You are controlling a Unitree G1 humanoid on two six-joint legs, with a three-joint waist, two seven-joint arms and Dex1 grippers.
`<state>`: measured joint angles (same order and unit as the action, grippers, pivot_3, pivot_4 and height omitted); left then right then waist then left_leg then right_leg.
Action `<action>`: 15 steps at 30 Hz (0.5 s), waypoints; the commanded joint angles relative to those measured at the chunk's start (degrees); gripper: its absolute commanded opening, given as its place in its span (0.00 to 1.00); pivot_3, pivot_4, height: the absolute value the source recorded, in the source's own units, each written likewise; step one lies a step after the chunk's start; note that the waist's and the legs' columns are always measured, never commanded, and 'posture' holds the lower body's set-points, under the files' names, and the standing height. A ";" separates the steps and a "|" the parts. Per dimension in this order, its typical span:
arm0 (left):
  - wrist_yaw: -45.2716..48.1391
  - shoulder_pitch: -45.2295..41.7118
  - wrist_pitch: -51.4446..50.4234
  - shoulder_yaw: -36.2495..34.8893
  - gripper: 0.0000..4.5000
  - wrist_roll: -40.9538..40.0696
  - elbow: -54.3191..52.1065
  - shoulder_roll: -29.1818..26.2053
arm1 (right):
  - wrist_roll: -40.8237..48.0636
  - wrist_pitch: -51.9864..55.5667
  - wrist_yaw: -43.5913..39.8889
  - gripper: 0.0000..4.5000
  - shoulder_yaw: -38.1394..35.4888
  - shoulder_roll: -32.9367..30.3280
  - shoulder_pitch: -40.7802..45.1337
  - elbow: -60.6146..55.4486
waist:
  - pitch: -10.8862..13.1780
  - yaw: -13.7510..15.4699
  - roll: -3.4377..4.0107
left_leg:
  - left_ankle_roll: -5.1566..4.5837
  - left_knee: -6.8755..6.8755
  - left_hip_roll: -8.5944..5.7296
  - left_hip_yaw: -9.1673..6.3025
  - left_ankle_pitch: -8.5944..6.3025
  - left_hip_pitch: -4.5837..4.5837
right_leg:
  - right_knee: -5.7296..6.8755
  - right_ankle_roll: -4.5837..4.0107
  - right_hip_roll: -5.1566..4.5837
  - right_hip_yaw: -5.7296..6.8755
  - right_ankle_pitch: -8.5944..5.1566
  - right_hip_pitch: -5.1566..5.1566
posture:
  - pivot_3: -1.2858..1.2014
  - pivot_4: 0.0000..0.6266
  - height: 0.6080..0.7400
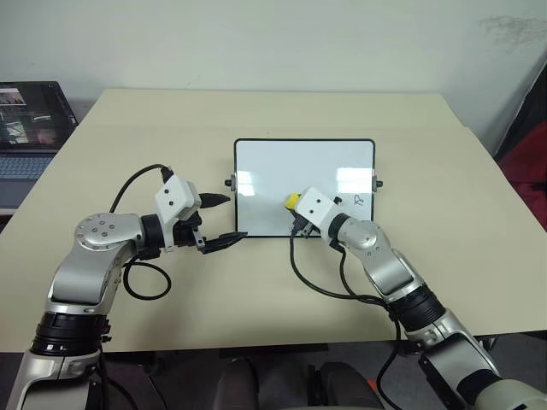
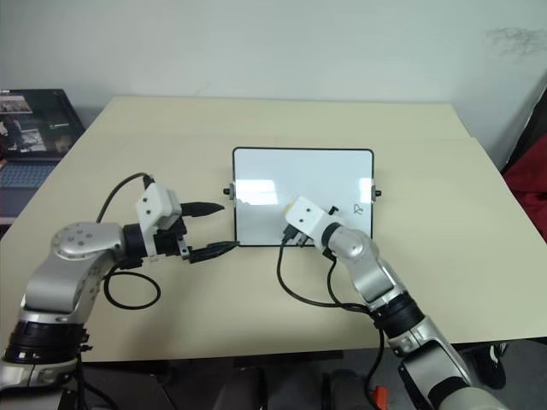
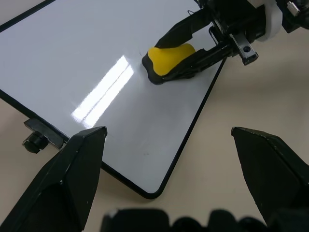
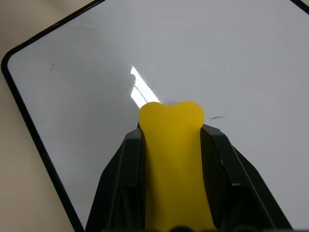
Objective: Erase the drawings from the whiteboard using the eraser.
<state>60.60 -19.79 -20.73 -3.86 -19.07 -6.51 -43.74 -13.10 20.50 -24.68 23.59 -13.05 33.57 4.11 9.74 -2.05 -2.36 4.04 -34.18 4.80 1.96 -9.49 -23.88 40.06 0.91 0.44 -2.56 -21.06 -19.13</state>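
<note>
**Eraser on the board, one mark left toward the robot's right**

While the beige table [image 1: 256,120] carries everything here, the coming move turns on the whiteboard [image 1: 282,166] propped up, tilted, at its middle, long sides running across the robot's front and small black knobs on both short sides. Most of the glossy surface looks clean. One small black drawing [image 1: 359,202] shows near the board's near corner on the robot's right; no other clear squiggle can be made out, apart from a faint streak just beside the eraser's tip in the right wrist view.

The right gripper [image 1: 297,205] is clenched on the eraser [image 3: 169,60], the two black fingers flanking the yellow block along its length. The eraser's long axis runs with the fingers, pointing forward and toward the robot's left, and its tip rests on or just above the white surface; contact cannot be told for certain. The drawing lies on the far side of the wrist from that tip, toward the robot's right, so the block seems to need a sweep back that way, by judgement the last stretch of the job.

The left gripper [image 1: 220,220] hangs with its fingers spread and empty, one fingertip at the board's near left corner, possibly steadying it. The right arm is much the nearer to the mark.
</note>
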 commanded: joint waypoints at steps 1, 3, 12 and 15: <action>-0.28 0.14 0.89 -0.61 1.00 -0.12 -1.18 -0.76 | 1.77 7.35 -2.74 0.27 -3.42 -0.36 1.41 -10.06 | 0.03 0.10 0.03 | 0.00 0.01 0.00 -0.01 0.00 -0.08 | 0.01 -0.10 0.00 -0.02 0.06 -0.06 | 0.52 0.24 1.00; -0.49 0.30 1.22 -0.82 1.00 0.15 -0.54 -0.80 | 3.28 11.37 -4.29 0.27 -5.05 -0.42 3.08 -15.64 | 0.04 0.18 0.05 | 0.01 0.02 -0.02 -0.04 0.00 -0.39 | 0.01 -0.18 0.00 0.00 0.10 -0.32 | 0.52 0.24 1.00; -0.42 0.18 1.83 -0.21 1.00 0.47 0.37 -0.64 | 2.99 9.32 -1.83 0.27 -9.30 -1.58 10.93 -9.37 | 0.04 0.24 0.05 | 0.03 0.13 -0.04 0.02 0.00 -1.05 | -0.13 -0.17 0.07 0.00 0.09 -1.02 | 0.52 0.24 1.00; -0.26 -0.08 1.99 0.12 1.00 0.53 0.55 -0.54 | 0.75 2.36 1.85 0.27 -8.15 -1.29 13.11 1.49 | 0.04 0.19 0.05 | 0.02 0.12 -0.07 0.08 0.00 -1.03 | -0.09 -0.18 0.07 -0.02 0.09 -1.03 | 0.52 0.24 1.00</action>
<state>60.35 -19.14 -19.59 -3.69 -18.60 -4.96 -43.73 -11.01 27.12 -24.83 15.68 -14.43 44.72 2.76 9.78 -1.86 -2.32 4.06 -34.06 4.73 2.05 -9.49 -24.91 39.99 0.74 0.51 -2.57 -20.96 -20.16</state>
